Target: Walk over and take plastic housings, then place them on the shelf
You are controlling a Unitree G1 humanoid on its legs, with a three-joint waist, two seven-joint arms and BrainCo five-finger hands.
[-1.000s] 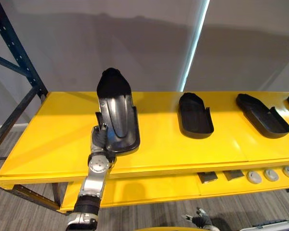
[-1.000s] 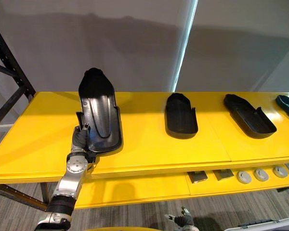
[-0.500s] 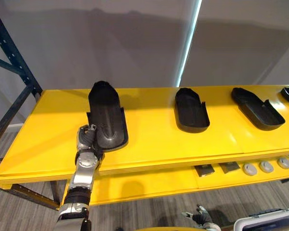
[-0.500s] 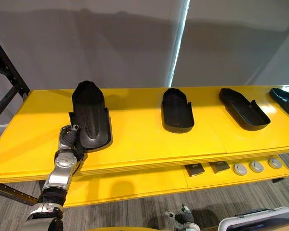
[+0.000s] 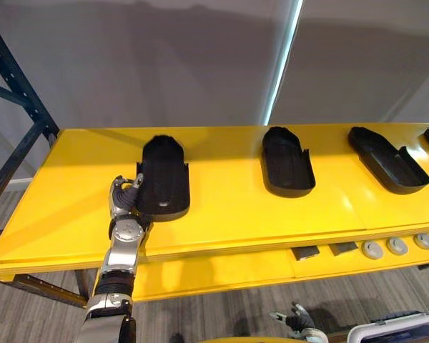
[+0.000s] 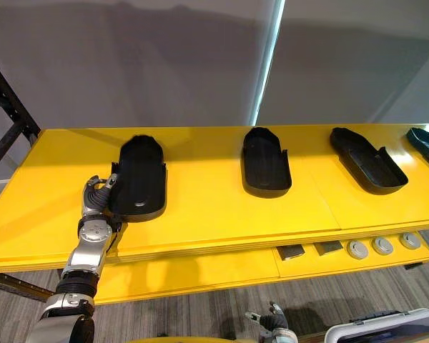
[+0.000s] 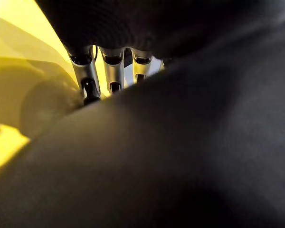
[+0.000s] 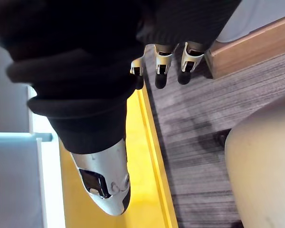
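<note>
Lowered from its tilt, black plastic housing (image 5: 163, 180) now lies flat on yellow shelf (image 5: 229, 209), left of frame. Left hand (image 5: 123, 200) still curled on its edge; release next. Right hand (image 8: 162, 64) hangs loose-fingered.

A plain grey wall (image 5: 150, 64), split by a bright vertical strip of light (image 5: 282, 64), stands behind a wide glossy yellow shelf board (image 5: 229, 214) carried on a dark blue perforated steel rack upright (image 5: 21, 80), with a lower yellow shelf (image 5: 222, 270) beneath and grey wood-grain flooring (image 5: 222, 318) below.
</note>
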